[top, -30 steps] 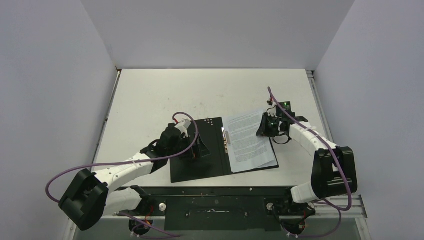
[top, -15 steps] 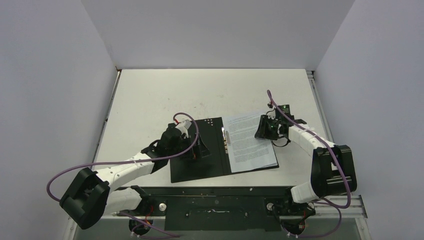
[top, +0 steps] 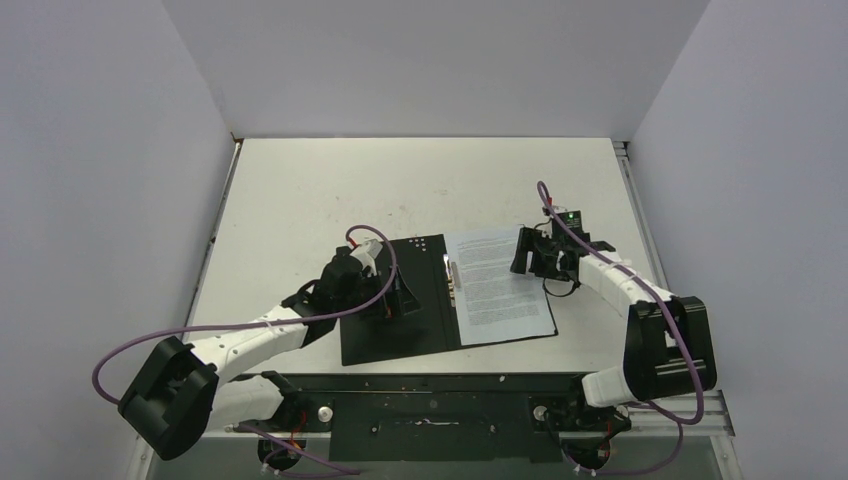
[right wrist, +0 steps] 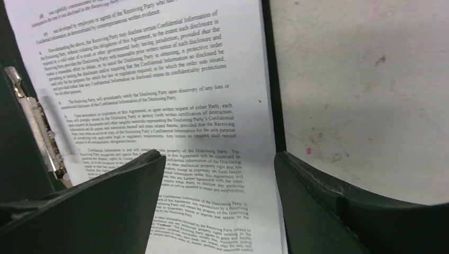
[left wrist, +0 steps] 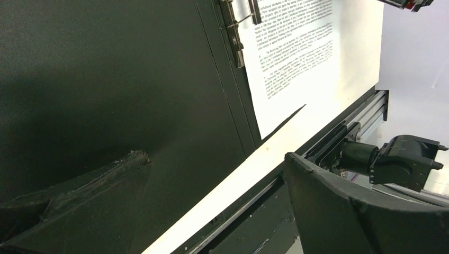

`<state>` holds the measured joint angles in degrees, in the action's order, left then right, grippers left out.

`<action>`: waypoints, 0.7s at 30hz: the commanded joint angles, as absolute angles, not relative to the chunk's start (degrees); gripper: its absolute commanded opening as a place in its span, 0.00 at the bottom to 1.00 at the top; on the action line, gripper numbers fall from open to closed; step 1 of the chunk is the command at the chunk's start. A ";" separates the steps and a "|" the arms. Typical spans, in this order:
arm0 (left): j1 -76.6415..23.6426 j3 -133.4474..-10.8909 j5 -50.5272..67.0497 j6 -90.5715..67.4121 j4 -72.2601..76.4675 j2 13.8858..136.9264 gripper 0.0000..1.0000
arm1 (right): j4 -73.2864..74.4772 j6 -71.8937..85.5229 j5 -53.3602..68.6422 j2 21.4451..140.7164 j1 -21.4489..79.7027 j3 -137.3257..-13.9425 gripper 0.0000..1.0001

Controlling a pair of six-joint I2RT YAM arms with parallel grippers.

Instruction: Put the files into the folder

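The folder (top: 385,330) lies open on the table with its black inside facing up. The files (top: 500,290), white sheets of dense print, lie flat on its right half beside the spine clip (top: 452,275). My right gripper (top: 527,252) hovers open over the files' right edge; in the right wrist view (right wrist: 218,155) the printed page (right wrist: 174,90) shows between the spread fingers with nothing held. My left gripper (top: 393,300) stands open over the folder's left half. In the left wrist view (left wrist: 214,156) one fingertip (left wrist: 127,161) hangs over the black cover (left wrist: 132,79).
White table (top: 320,190) surrounds the folder, with grey walls on three sides. A black base rail (top: 430,400) runs along the near edge and an aluminium rail (top: 632,200) along the right side. The bare tabletop (right wrist: 365,79) begins just past the folder's right edge.
My right gripper has opened and let go of the files' right edge. The sheets, earlier lifted and skewed, have settled flat inside the folder. The left arm has not moved.
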<state>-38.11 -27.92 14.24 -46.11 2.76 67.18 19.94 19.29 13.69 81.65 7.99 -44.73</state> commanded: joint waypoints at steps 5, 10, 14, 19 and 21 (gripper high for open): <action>-38.24 -28.45 13.57 -46.07 2.05 63.07 0.97 | 19.90 19.69 2.44 75.83 8.57 -48.20 0.81; -38.23 -28.73 12.48 -45.83 1.15 62.54 0.97 | 19.04 21.90 -1.91 70.64 13.65 -49.13 0.80; -38.23 -29.54 10.73 -45.12 -1.39 62.46 0.97 | 19.00 24.14 -0.46 70.05 18.15 -50.85 0.78; -38.23 -30.67 6.58 -43.68 -6.01 62.23 0.97 | 15.61 26.83 1.76 71.21 24.05 -50.44 0.73; -38.24 -30.85 5.74 -43.62 -6.66 62.08 0.97 | 15.04 27.36 2.18 73.20 26.78 -50.98 0.71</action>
